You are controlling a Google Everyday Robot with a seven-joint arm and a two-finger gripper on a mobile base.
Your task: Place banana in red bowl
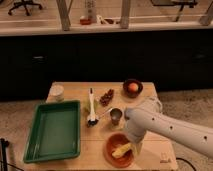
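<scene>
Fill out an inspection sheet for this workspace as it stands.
Surface: wooden table, crowded with items.
Job's things: banana lies inside the red bowl near the front edge.
Clutter: green tray; white cup; white-handled utensil; metal cup; reddish bits; dark brown bowl holding an orange fruit.
Grippers: gripper low at the red bowl's right rim, beside the banana.
Cables: a black one at the bottom right corner.
Surroundings: dark cabinets behind the table; speckled floor.

Off-white arm [172,129], thick smooth tube, rounded joint cap at upper end, small dark dots along shell. Enters from 4 o'clock. Gripper [134,146] pale, at 5 o'clock, mostly hidden behind arm.
</scene>
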